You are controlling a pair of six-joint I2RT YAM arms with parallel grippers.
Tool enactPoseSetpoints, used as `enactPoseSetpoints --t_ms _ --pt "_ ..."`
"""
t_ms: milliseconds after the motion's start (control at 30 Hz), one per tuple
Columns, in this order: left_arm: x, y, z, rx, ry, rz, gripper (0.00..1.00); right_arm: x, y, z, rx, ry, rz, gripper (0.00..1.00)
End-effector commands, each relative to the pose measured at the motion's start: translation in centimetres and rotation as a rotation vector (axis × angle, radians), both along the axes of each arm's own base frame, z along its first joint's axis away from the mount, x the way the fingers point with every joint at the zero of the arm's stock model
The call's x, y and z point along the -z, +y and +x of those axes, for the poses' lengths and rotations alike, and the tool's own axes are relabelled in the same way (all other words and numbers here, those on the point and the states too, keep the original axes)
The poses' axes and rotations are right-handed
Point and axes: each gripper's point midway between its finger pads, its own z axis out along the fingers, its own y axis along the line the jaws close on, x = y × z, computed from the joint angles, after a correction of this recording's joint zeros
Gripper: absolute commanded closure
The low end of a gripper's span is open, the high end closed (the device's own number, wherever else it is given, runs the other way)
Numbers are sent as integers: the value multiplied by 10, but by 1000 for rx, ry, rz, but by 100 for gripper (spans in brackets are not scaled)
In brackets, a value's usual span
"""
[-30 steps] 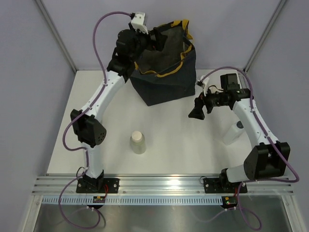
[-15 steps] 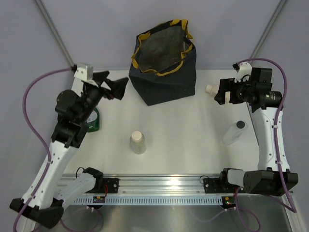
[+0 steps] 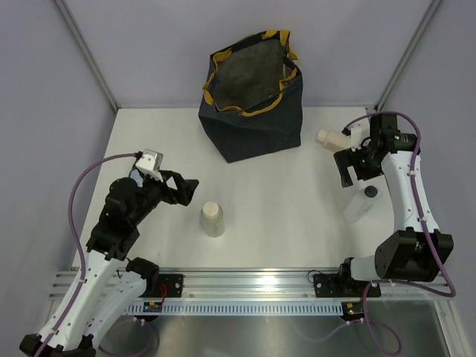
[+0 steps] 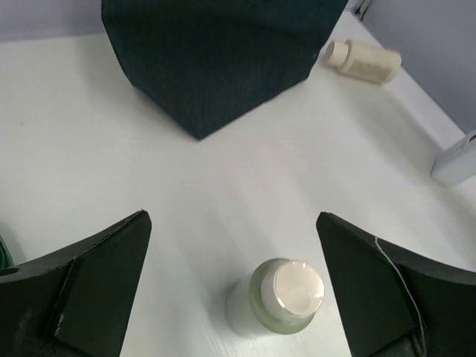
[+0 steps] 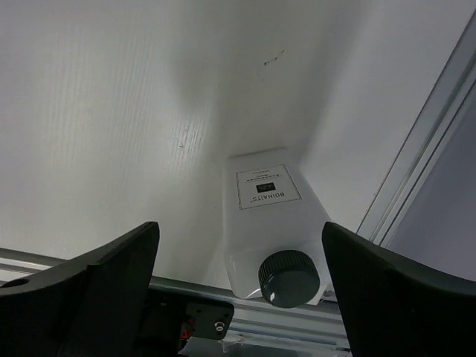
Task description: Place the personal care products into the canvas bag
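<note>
left tool (image 4: 232,219) spread, empty – I centre it on the upright cream-capped bottle (image 4: 277,299) | right tool (image 5: 239,227) spread – I straddle the black-capped bottle (image 5: 269,197) squarely across its flat body

A white table (image 3: 282,216) (aluminium rail (image 3: 245,277) along its near edge) stands between pale grey walls (image 3: 37,111).
</note>
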Motion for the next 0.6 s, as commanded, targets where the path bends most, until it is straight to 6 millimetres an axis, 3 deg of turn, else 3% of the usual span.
enactPoseSetpoints --t_ms 0,133,233,400,567 --pt "11 -4 -7 47 14 24 1 -7 -8 -17 -280 -1 -119 0" --pt "8 -2 -11 54 -15 30 1 -16 -5 -13 -636 -101 -234 0" --pt "7 -3 -11 58 -21 31 1 -6 -1 -29 -872 -37 -252 0" --pt "11 -2 -12 57 -20 36 1 21 -8 -45 -1070 103 -262 0" --pt "13 -1 -13 55 -15 33 1 38 -35 -38 -1166 209 -401 1"
